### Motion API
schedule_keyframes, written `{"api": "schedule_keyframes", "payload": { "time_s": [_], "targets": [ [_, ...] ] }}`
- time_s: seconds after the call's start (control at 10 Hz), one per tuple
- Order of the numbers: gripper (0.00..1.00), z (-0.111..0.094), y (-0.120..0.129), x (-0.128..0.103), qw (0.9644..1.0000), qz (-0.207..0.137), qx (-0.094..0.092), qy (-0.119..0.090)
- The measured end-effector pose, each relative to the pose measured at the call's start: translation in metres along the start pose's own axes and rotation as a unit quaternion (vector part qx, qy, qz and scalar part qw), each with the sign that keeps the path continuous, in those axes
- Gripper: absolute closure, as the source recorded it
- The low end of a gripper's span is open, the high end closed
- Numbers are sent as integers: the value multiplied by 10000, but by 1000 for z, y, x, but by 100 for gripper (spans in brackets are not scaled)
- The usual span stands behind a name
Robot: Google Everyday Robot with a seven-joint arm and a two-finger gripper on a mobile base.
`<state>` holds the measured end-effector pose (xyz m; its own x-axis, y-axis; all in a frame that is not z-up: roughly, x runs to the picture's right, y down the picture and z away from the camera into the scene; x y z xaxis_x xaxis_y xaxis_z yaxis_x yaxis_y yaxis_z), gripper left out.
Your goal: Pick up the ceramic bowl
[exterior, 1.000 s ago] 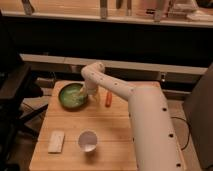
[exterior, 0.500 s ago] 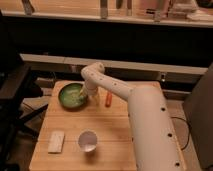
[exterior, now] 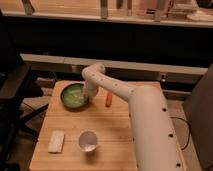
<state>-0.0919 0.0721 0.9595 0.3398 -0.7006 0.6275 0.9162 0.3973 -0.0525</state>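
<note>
The ceramic bowl [exterior: 72,96], round and green with a darker rim, sits at the back left of the wooden table [exterior: 115,135]. My white arm reaches in from the right and bends down over it. The gripper [exterior: 89,98] hangs at the bowl's right rim, at or just inside the edge. The wrist hides where it meets the rim, so I cannot make out whether it is touching the bowl.
A small orange object [exterior: 109,99] lies just right of the bowl. A white cup [exterior: 88,140] stands near the front middle, and a pale rectangular block [exterior: 56,141] lies at the front left. A dark chair [exterior: 17,92] stands left of the table.
</note>
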Motion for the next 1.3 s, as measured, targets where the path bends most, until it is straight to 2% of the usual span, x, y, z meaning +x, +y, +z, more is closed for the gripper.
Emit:
{"api": "schedule_keyframes", "payload": {
  "time_s": [0.1,0.2,0.6,1.0,1.3],
  "targets": [
    [99,-1,1,0,10000,-6,24,22],
    [100,-3,3,-1,10000,-11,51,45],
    [100,-31,11,-1,9998,-90,124,159],
    [100,-42,18,2,9993,-175,179,265],
    [100,-62,13,3,9990,-230,207,315]
  ]
}}
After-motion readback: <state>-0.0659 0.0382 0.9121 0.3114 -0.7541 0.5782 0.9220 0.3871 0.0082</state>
